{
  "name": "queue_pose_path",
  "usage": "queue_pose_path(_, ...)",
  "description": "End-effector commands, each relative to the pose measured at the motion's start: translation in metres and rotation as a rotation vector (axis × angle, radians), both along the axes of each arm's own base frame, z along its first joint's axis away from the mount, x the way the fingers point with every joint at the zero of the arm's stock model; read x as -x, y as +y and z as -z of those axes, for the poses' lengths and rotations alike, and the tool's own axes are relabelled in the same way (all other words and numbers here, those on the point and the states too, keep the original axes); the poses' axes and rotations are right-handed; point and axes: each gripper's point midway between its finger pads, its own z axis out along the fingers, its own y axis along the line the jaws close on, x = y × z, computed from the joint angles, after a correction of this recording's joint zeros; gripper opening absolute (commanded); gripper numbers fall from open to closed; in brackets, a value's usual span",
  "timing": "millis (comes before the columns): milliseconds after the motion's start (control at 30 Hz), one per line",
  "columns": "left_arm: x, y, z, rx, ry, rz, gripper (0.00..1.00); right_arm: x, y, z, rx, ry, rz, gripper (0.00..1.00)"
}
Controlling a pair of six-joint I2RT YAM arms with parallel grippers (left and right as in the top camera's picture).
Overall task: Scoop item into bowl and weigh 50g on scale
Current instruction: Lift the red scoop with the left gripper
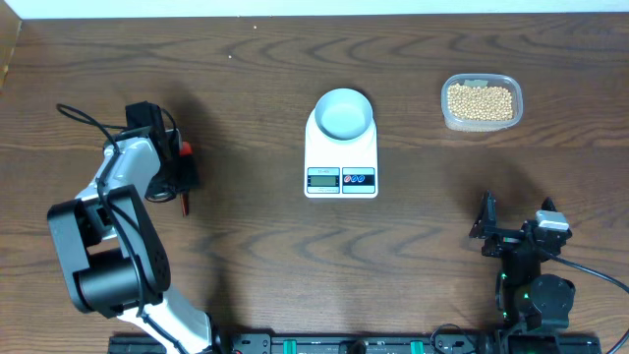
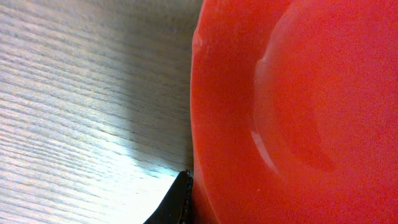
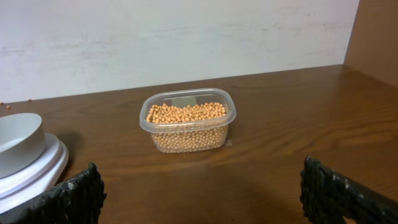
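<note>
Left gripper (image 1: 181,173) is sitting at red scoop (image 2: 298,112), grip can't tell, right gripper (image 3: 205,202) is hanging wide open, bowl (image 1: 344,113) is resting on scale (image 1: 341,180).

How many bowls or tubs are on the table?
2: the bowl on the scale at centre; the clear tub of beans at back right.
</note>
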Motion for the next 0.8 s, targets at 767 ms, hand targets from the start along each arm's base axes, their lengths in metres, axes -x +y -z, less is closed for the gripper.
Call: queue_pose_path(767, -0.025, -0.101, -0.145, 0.087, -0.41, -0.133, 0.08, 0.0, 0.002, 0.0, -0.008, -0.002, -0.006, 0.99)
